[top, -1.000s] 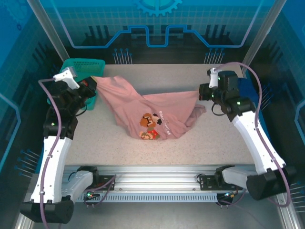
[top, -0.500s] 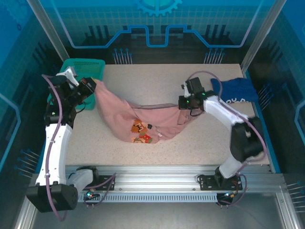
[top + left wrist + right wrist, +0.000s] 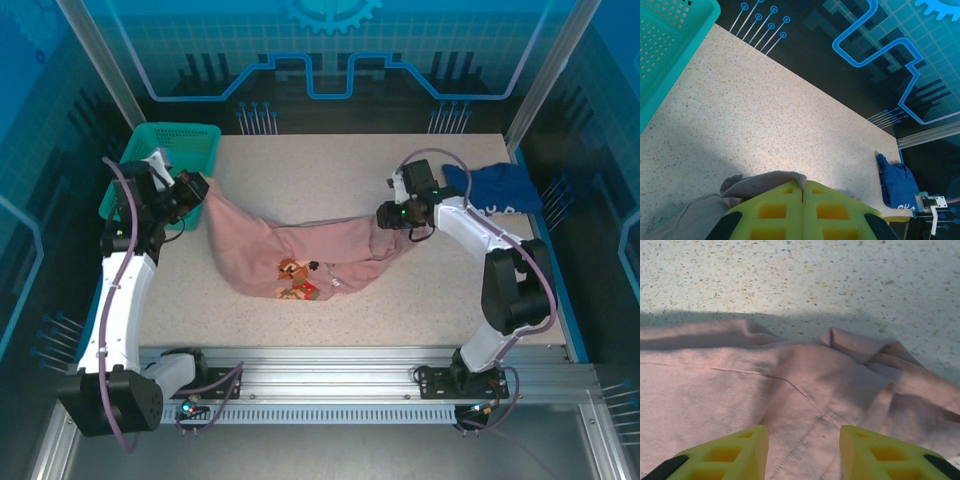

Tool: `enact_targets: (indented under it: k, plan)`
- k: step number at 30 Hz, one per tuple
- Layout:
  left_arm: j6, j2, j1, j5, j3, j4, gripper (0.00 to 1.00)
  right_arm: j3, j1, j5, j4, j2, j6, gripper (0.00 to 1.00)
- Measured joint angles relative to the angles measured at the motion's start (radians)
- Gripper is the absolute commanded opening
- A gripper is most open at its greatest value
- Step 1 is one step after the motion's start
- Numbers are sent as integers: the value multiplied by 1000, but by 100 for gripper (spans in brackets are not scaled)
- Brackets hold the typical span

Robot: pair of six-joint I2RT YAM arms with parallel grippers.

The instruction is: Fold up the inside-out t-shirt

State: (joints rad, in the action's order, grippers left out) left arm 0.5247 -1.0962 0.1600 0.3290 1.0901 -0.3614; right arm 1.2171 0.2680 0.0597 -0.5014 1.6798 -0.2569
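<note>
Ok, spreading step, no fold made yet. Left gripper at 9 o'clock is clamped on one edge of the dusty-pink soft knit inside-out t-shirt, which sags in a rumpled band across table centre. Right gripper at the cloth's 2 o'clock end, jaws apart, holding nothing. Next: re-pinch a corner there, pull flat. Fabric is limp, fine-ribbed, seam-stitched

We see the white left arm bent upward, elbow low, its yellow-padded left gripper clamped tight on a fold of the dusty pink t-shirt. White right arm reaches inward, wrist low; yellow-padded right gripper jaws apart.
</note>
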Motion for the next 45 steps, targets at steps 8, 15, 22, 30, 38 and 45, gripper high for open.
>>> enact_targets:
  k: [8,15,22,30,38,45]
  plan:
    - [0,-5,0,10,0,0,0,-18,-58,39,16,82,-4,41]
    - [0,-5,0,10,0,0,0,-18,-59,93,31,116,-9,35]
    - [0,-5,0,10,0,0,0,-18,-59,140,54,121,-26,25]
    - [0,-5,0,10,0,0,0,-18,-59,158,61,121,-30,22]
    - [0,-5,0,10,0,0,0,-18,-51,100,40,121,-18,22]
    - [0,-5,0,16,0,0,0,-16,-34,63,23,121,-6,22]
